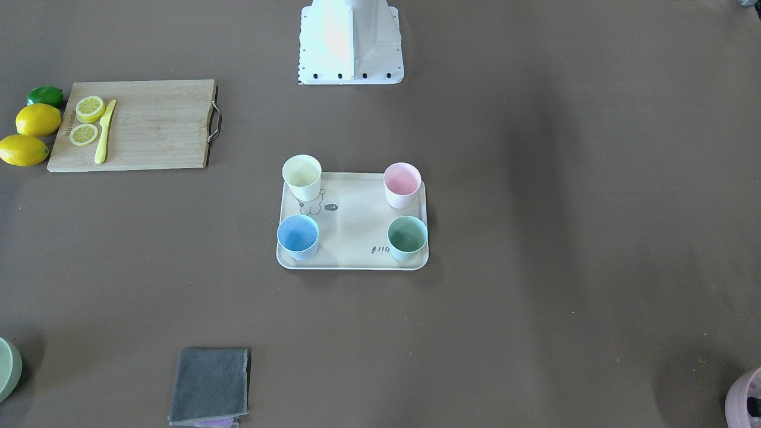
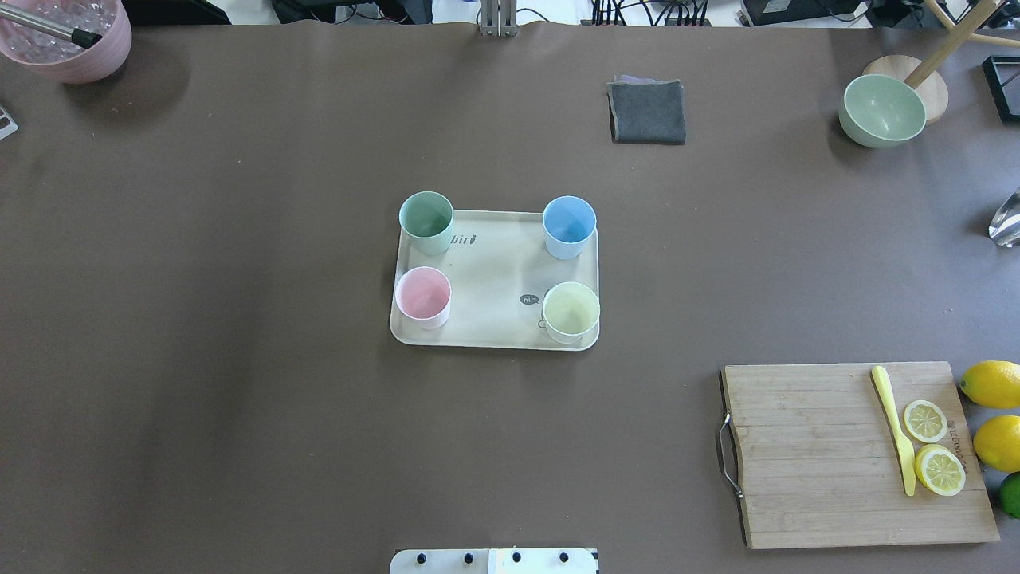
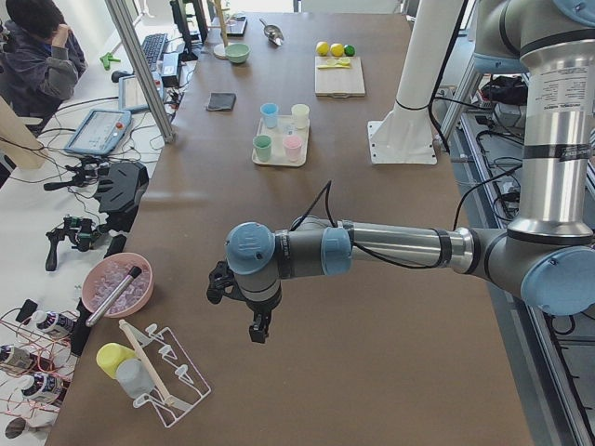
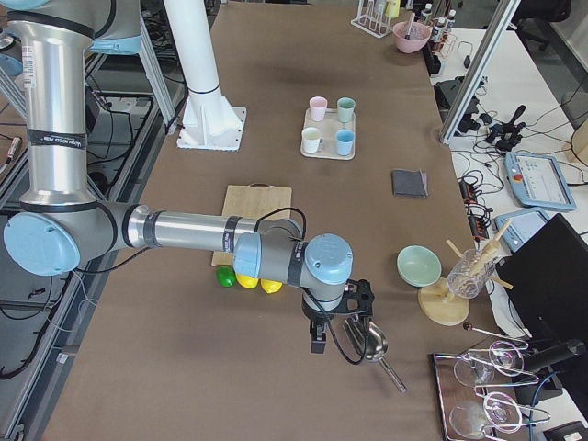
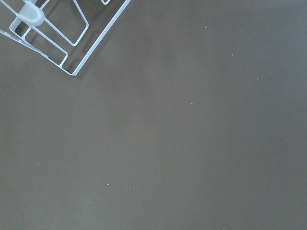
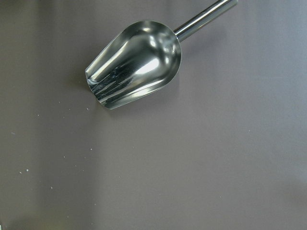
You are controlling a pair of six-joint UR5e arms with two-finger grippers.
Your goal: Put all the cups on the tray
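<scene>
The cream tray (image 2: 494,279) lies in the middle of the table and also shows in the front-facing view (image 1: 354,229). Several cups stand upright on it, one in each corner: green (image 2: 426,221), blue (image 2: 569,226), pink (image 2: 423,296) and pale yellow (image 2: 570,312). My left gripper (image 3: 258,330) hangs over bare table far from the tray, near the table's left end. My right gripper (image 4: 317,342) hangs near the table's right end. Both show only in the side views, so I cannot tell whether they are open or shut.
A wooden cutting board (image 2: 853,454) carries lemon slices and a yellow knife, with whole lemons (image 2: 992,383) beside it. A grey cloth (image 2: 647,112), a green bowl (image 2: 882,110) and a pink bowl (image 2: 68,36) sit at the far edge. A metal scoop (image 6: 134,62) lies under the right wrist, and a wire rack (image 5: 62,33) lies near the left.
</scene>
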